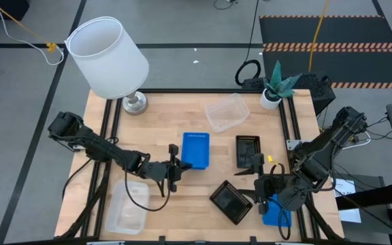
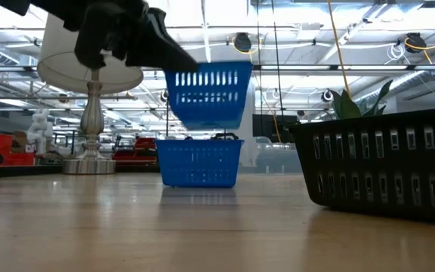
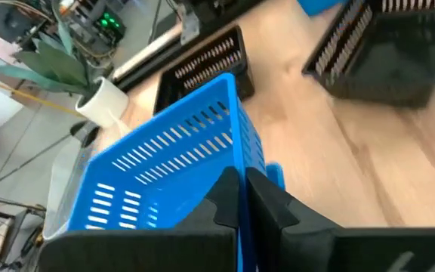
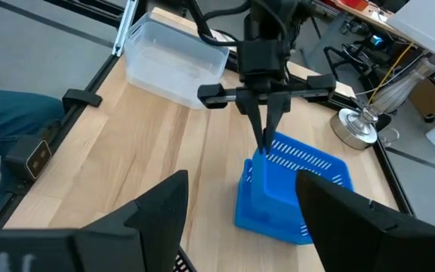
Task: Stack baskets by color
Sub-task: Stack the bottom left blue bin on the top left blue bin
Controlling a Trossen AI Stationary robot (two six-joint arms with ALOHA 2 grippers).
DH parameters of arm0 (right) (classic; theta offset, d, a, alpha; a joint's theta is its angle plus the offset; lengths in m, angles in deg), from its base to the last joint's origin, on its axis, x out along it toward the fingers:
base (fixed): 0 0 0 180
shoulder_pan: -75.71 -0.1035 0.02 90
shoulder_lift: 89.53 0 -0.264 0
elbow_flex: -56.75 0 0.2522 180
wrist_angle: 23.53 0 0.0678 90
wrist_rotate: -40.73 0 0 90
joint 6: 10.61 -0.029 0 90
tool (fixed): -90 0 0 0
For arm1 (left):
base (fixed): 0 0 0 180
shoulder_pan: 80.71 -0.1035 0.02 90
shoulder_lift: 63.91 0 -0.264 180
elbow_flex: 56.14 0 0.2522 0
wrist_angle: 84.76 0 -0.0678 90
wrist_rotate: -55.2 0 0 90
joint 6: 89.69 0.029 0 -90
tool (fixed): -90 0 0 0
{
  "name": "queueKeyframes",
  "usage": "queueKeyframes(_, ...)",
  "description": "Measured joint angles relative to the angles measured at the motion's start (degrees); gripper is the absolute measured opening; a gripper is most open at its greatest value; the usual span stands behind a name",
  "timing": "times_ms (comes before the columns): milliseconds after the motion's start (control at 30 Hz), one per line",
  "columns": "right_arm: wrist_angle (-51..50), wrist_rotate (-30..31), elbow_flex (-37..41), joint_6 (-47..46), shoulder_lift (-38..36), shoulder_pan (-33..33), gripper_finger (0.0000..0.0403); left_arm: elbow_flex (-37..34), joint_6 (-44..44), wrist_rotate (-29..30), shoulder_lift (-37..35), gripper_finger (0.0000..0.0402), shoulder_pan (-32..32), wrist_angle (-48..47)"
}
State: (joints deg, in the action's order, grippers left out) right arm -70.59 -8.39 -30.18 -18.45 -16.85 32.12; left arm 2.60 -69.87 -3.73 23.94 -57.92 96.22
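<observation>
Slotted blue plastic basket [image 1: 196, 149], pale wooden table [image 1: 182, 197].

Baskets spread over the surface [image 1: 182, 197], lamp and plant at the far corners.

Near the middle, one basket [image 2: 206, 94] hangs just above another [image 2: 199, 162], pinched at its near wall by the left hand [image 4: 266, 140]. To their right a basket [image 1: 248, 150] lies flat, and nearer the front a further basket [image 1: 231, 201] sits turned at an angle. The right hand [image 1: 256, 182] hovers between these two, with a basket [image 1: 273, 211] beside its arm. A basket [image 1: 226, 112] lies behind the middle pair, another [image 1: 126, 207] at the front left. The lamp [image 1: 111, 61] stands far left, the plant [image 1: 275, 88] far right.
</observation>
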Motion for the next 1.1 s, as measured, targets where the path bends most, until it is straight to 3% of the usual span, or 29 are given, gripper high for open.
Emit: queueKeyframes(1100, 0.0, -0.2, 0.0, 0.1, 0.0, 0.0, 0.0238, 0.1, -2.0, -2.1, 5.1, 0.0012, -3.1, -0.9)
